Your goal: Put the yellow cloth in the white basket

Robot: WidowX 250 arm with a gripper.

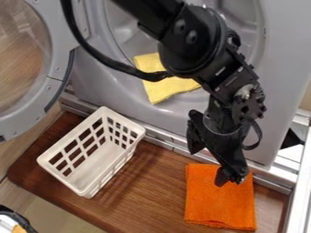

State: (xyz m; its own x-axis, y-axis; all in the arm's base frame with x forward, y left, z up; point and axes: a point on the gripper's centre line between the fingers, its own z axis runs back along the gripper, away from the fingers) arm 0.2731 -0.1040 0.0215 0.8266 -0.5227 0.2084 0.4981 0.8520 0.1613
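The brown wooden board (146, 195) carries 2 things: a white basket (91, 164) and an orange cloth (218, 205).

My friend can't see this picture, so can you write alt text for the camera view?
A black robot gripper hangs by an orange cloth on a wooden board, with an empty white basket to the left. Behind them, a yellow cloth lies in the round opening of a grey laundry machine, its door open.

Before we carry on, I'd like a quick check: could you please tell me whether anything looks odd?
Only the yellow cloth stands out: it lies rumpled over the edge of the grey machine's opening, outside the white basket. I see no spill or damage.
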